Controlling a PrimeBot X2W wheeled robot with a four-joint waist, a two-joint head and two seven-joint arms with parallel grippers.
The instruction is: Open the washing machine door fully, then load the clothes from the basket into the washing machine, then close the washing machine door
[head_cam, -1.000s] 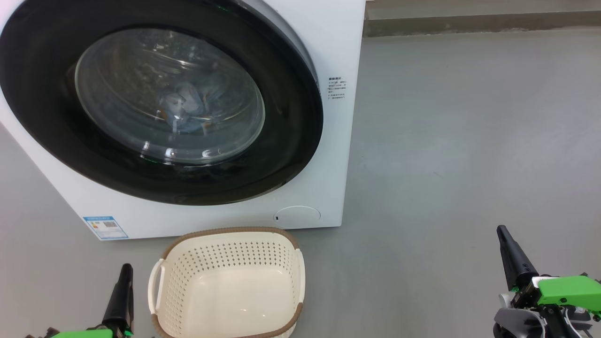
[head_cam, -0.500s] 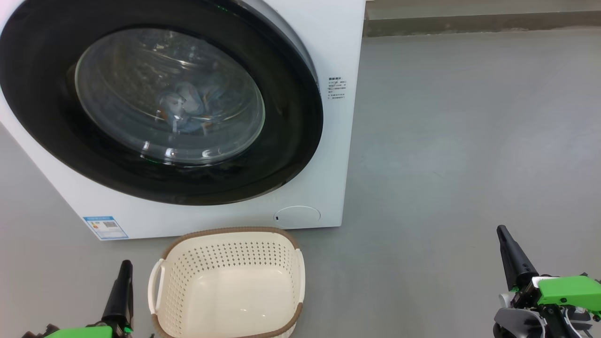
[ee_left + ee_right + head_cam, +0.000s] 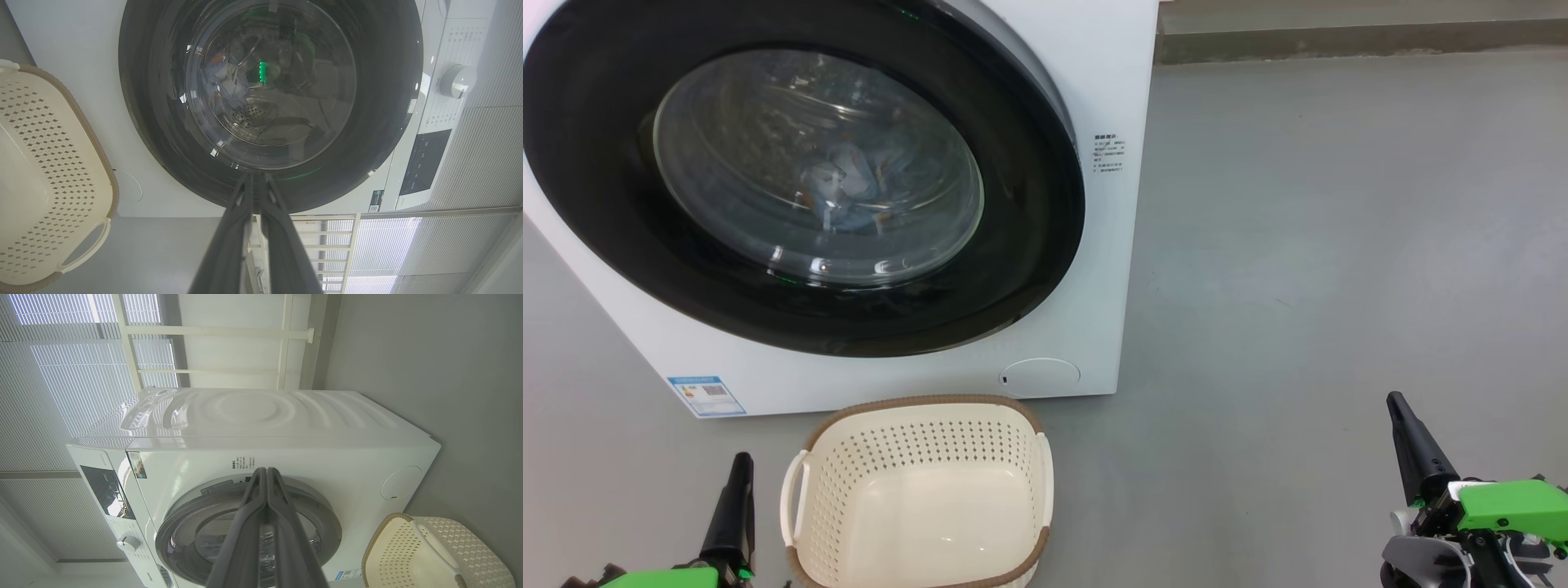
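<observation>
- Your left gripper sits at the near left, its two dark fingers pressed together with nothing between them; in the left wrist view the fingertips meet in front of the lower edge of the door.
- Your right gripper sits at the near right, well apart from the machine. It is clenched and empty too, its tips closed to one line in the right wrist view.
- The washing machine door lies flat against the front of the washing machine, at the far left of the scene.
- The clothes are inside the drum: through the glass you see a pale blue bundle with orange-brown flecks, and the left wrist view shows it as well.
- The basket stands on the grey floor, just on the near side of the machine and just right of your left gripper, not touching it. Its bare cream bottom shows.
- A blue label and a round service flap sit low on the machine's front, left and right of the basket's far rim.
</observation>
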